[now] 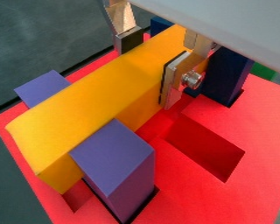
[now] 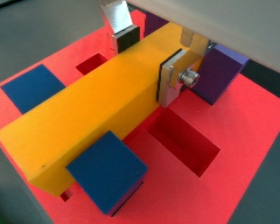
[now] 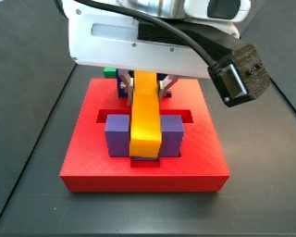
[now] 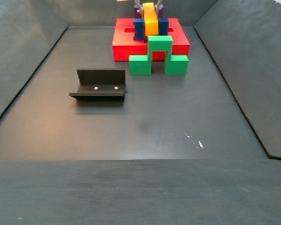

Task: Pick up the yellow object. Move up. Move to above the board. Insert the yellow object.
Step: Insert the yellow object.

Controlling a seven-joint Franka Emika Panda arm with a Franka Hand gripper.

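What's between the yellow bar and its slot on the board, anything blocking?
Nothing visible. The claw grips the yellow bar, which lies low between the upright blocks on the red board. The slot beneath is hidden, so seating can't be confirmed.

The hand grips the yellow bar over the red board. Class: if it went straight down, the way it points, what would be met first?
Probably the blocks. The hand is shut on the bar, which lies between upright blocks; the bar's underside would likely meet the blocks' middle parts first. Depth is unclear, so it may already rest there.
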